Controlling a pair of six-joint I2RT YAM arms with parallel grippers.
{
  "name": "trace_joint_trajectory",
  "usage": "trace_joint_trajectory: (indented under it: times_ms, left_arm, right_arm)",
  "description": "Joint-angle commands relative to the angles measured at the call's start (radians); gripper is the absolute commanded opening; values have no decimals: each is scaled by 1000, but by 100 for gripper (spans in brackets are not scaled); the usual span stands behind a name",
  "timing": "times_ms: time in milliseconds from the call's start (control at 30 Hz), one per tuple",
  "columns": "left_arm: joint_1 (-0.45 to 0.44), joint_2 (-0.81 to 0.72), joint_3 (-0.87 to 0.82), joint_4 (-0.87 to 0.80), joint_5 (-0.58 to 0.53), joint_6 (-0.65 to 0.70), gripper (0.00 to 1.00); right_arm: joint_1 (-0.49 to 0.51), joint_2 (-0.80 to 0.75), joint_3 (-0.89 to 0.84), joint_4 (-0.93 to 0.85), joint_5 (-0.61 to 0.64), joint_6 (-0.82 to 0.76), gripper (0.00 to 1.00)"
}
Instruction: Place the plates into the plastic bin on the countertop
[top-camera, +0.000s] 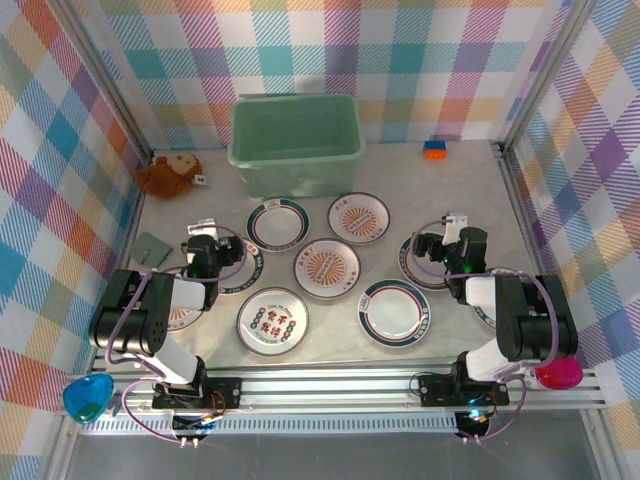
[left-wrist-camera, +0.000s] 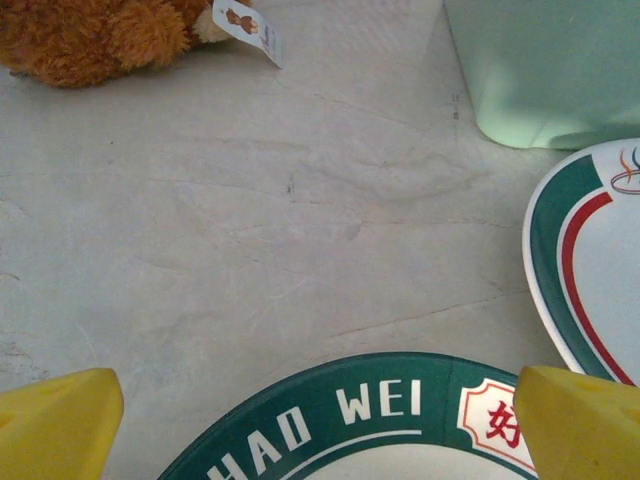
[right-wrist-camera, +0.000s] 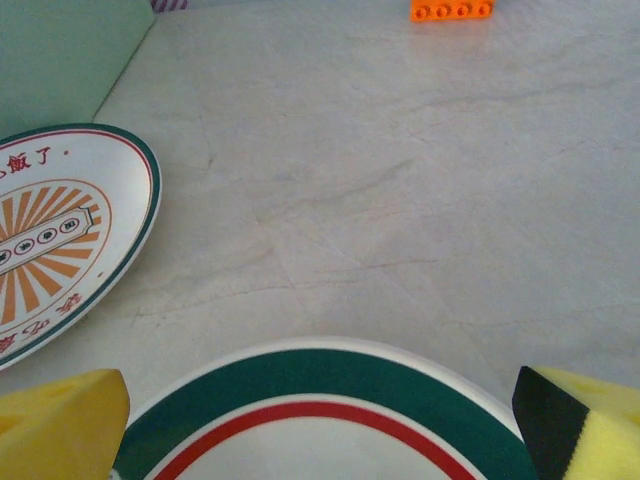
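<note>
The jaws of both grippers are held wide apart: the left gripper (top-camera: 205, 243) over the HAO WEI plate (left-wrist-camera: 340, 405), the right gripper (top-camera: 445, 245) over a green-and-red-rimmed plate (right-wrist-camera: 320, 385). The plates (top-camera: 327, 268) lie on the countertop (top-camera: 450, 190), nearer than the plastic bin (top-camera: 295, 130). A rim should be pinched firmly before a plate is lifted.

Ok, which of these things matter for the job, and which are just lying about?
For the job: plates, spread on the countertop; mint-green plastic bin.
Lying about: brown plush toy; orange-and-blue brick; grey-green square pad.
</note>
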Motion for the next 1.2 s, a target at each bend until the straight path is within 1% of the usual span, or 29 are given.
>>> trace_joint_trajectory:
  times_ms: [0,33,100,167,200,233,300,367,400,467,567,667,733,800,900,1000,1033,1100,1167]
  left_arm:
    - [6,-110,61,-123,21,8,100]
    - [6,-137,61,-140,24,10,100]
    - [6,-216,62,-197,12,1,100]
    - [6,-301,97,-308,-12,-29,100]
    - [6,-334,130,-385,-25,-50,100]
    - [6,-363,170,-464,-26,-63,100]
    - [6,-415,293,-690,-2,-100,100]
    - [5,-435,408,-884,41,-155,100]
    - [6,-439,467,-980,70,-185,100]
    - [6,-451,544,-1119,138,-229,100]
    - [6,-509,557,-1146,228,-296,100]
    - [6,-544,554,-1154,258,-346,100]
    - [5,-541,568,-1184,282,-361,100]
    - [5,-525,587,-1208,320,-366,100]
    - [5,-507,591,-1209,354,-377,100]
    - [4,-492,605,-1198,383,-377,100]
    - [4,-484,613,-1203,389,-374,100]
    - [4,-468,637,-1224,395,-369,100]
    - [3,-461,654,-1244,404,-366,100]
  right_arm:
    - [-5,-148,54,-142,24,18,99]
    - [-6,-194,57,-180,26,27,99]
    - [-5,-296,84,-310,34,64,99]
    - [-6,-384,122,-467,59,144,99]
    - [-5,-429,149,-567,36,182,99]
    - [-6,-463,171,-641,-27,198,99]
    - [-5,-518,205,-758,-162,257,100]
    - [-4,-541,237,-865,-204,359,99]
    - [-3,-543,251,-920,-205,413,98]
    - [-1,-530,272,-984,-238,504,96]
    - [11,-464,287,-991,-321,593,92]
    - [53,-354,334,-1008,-317,599,89]
    - [88,-279,383,-1029,-305,593,89]
    - [120,-191,437,-1027,-322,600,87]
    - [175,-61,531,-1065,-297,602,83]
    - [223,34,601,-1078,-257,623,82]
    - [234,59,620,-1081,-239,634,82]
    - [251,114,664,-1107,-191,658,78]
    - [257,153,685,-1107,-166,680,78]
